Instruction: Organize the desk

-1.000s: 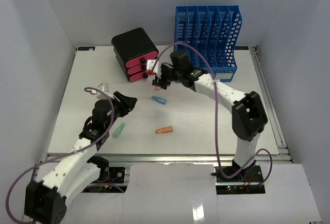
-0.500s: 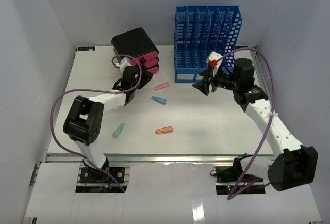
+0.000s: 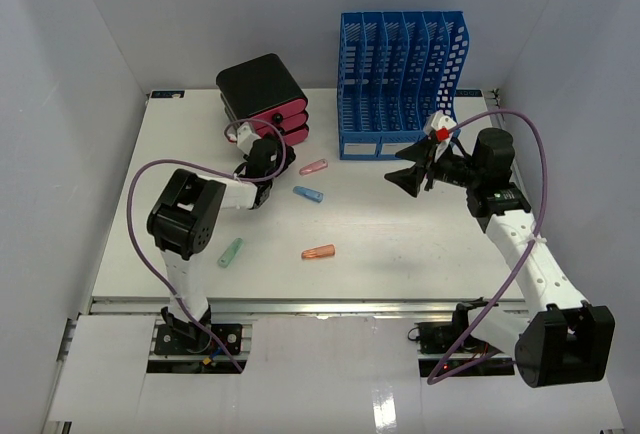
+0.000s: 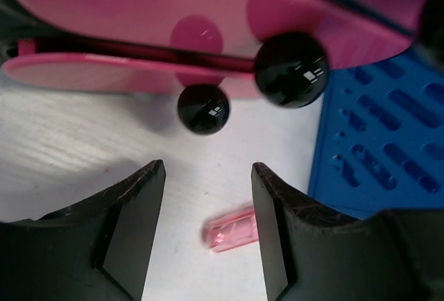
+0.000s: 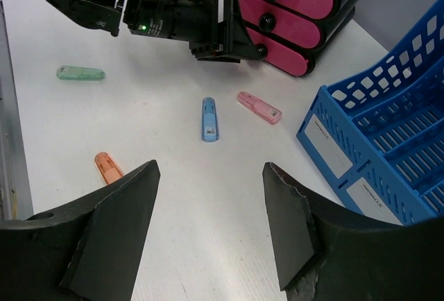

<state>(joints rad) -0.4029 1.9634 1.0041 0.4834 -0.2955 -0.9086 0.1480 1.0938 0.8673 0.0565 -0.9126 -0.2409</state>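
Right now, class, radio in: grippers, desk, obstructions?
Left gripper open, facing drawer knob. Right gripper open, empty. Desk: pink stick, blue stick, orange stick, green stick loose. Nothing blocks the knob.

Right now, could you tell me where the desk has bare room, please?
The desk is bare near right, between orange stick and right arm, and far left beside the drawer box. Crowded: before it, around left gripper, pink stick, blue stick.

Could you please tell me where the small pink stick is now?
In the top view the pink stick lies on the desk, between the black box and the blue rack, just behind the blue stick.
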